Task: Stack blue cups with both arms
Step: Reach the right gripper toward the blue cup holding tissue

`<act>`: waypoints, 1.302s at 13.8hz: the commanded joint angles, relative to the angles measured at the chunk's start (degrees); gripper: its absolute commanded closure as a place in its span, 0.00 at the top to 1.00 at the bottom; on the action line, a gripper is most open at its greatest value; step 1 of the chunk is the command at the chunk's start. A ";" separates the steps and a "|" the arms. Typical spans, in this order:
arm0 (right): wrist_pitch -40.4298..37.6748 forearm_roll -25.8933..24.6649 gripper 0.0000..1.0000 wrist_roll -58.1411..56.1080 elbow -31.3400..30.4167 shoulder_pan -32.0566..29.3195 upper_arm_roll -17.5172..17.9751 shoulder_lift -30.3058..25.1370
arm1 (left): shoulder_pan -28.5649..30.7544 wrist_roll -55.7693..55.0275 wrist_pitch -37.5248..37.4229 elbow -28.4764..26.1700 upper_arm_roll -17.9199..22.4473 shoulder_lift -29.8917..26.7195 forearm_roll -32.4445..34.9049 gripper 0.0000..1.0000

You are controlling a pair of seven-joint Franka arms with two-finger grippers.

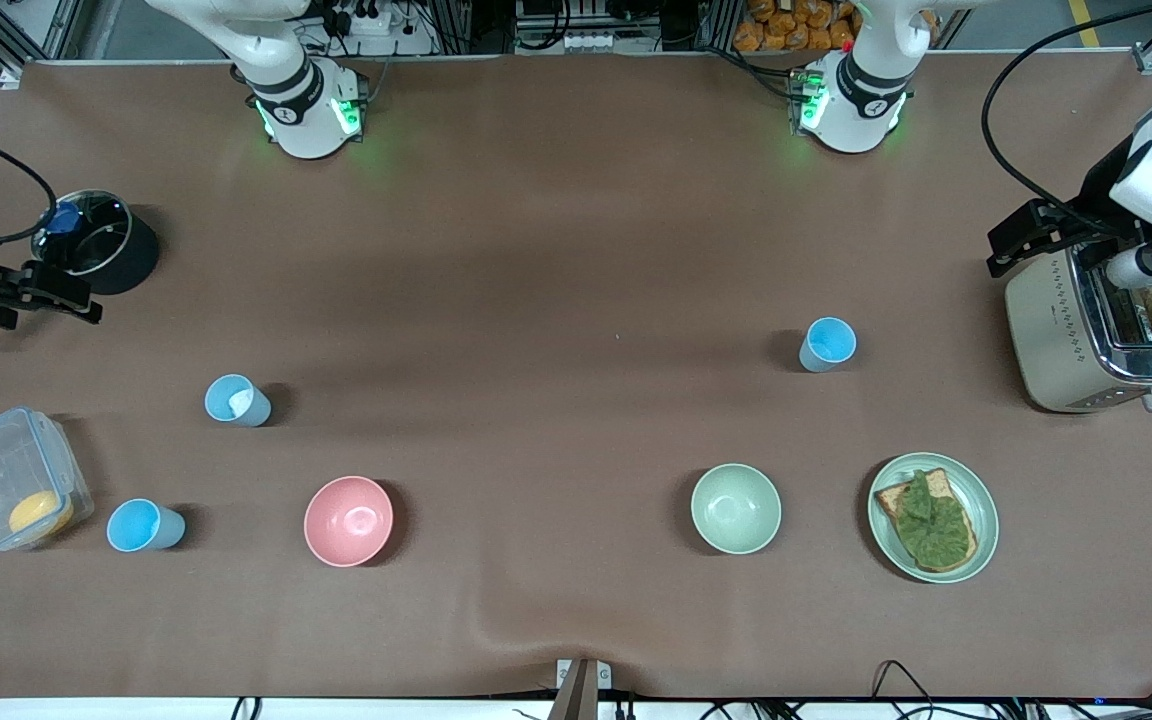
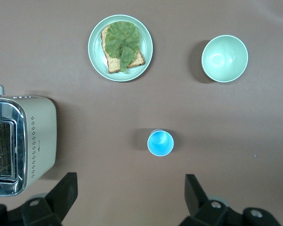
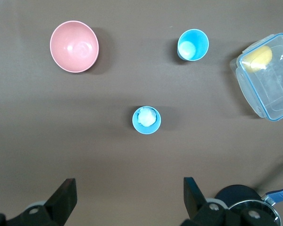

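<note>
Three light-blue cups stand upright on the brown table. One cup (image 1: 827, 344) (image 2: 160, 142) is toward the left arm's end. A paler cup (image 1: 237, 400) (image 3: 146, 120) with something white inside is toward the right arm's end. A third cup (image 1: 144, 526) (image 3: 193, 44) stands nearer to the front camera beside the clear box. My left gripper (image 2: 129, 181) is open and empty, high over the table near the first cup. My right gripper (image 3: 128, 185) is open and empty, high over the table near the paler cup. Both grippers show in the front view.
A pink bowl (image 1: 348, 520), a pale green bowl (image 1: 735, 508) and a plate with toast (image 1: 933, 516) lie near the front edge. A toaster (image 1: 1101, 325) stands at the left arm's end, a black pot (image 1: 96, 255) and a clear box (image 1: 16, 492) at the right arm's end. My black grippers hang by the toaster and the pot.
</note>
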 commanded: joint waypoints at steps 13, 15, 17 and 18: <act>-0.20 -0.39 1.00 0.03 0.61 -0.80 0.29 -0.79 | 0.09 -0.45 -1.46 1.11 -0.12 -0.07 -1.16 1.00; -0.20 -0.30 1.00 0.12 0.87 -1.23 0.20 -0.71 | 0.27 -0.45 -1.46 1.02 -0.12 -0.07 -1.25 1.00; 0.07 -1.17 1.00 -0.23 0.96 -1.06 0.20 0.51 | 0.44 -0.37 -1.46 1.02 -0.12 -0.07 -1.25 1.00; -0.28 -3.79 1.00 -0.32 1.05 -0.89 0.20 3.13 | 0.44 -0.37 -1.46 1.02 -0.12 -0.07 -1.25 1.00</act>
